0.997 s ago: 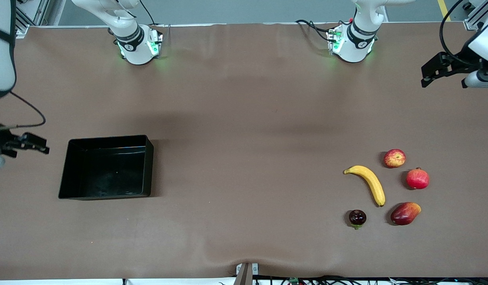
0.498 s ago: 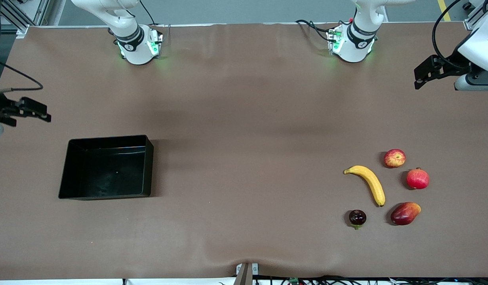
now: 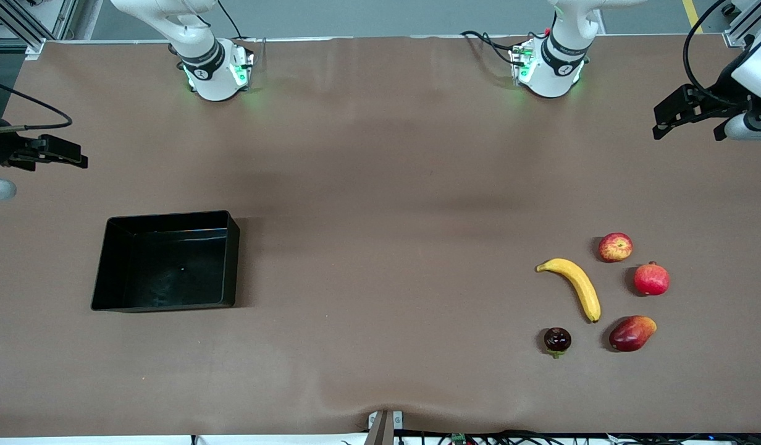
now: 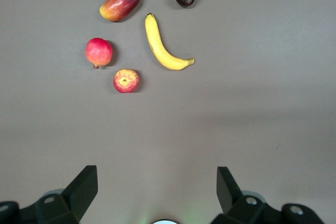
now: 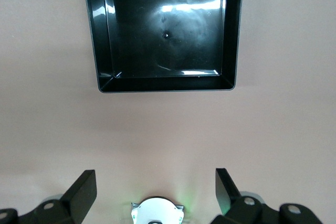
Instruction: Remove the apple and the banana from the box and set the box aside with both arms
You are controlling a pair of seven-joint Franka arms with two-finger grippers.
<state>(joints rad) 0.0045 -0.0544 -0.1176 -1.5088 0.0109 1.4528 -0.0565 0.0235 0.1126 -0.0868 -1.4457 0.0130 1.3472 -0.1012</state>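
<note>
The yellow banana [image 3: 575, 287] and the red-and-yellow apple [image 3: 615, 247] lie on the brown table toward the left arm's end, and also show in the left wrist view as banana [image 4: 160, 45] and apple [image 4: 126, 81]. The black box [image 3: 232, 259] stands empty toward the right arm's end and shows in the right wrist view [image 5: 233, 35]. My left gripper [image 3: 664, 123] [image 4: 157, 171] is open and empty, high over the table's end, apart from the fruits. My right gripper [image 3: 71, 157] [image 5: 156, 174] is open and empty, high over the table edge by the box.
A red pomegranate [image 3: 651, 279], a red-yellow oval fruit [image 3: 631, 333] and a dark maroon fruit [image 3: 557, 340] lie around the banana. The two arm bases [image 3: 217, 71] [image 3: 547, 68] stand at the table's back edge. Bare brown table lies between box and fruits.
My right gripper has risen in the front view, away from the box toward the bases' side. My left gripper has shifted only slightly. The fruits and box have not moved.
</note>
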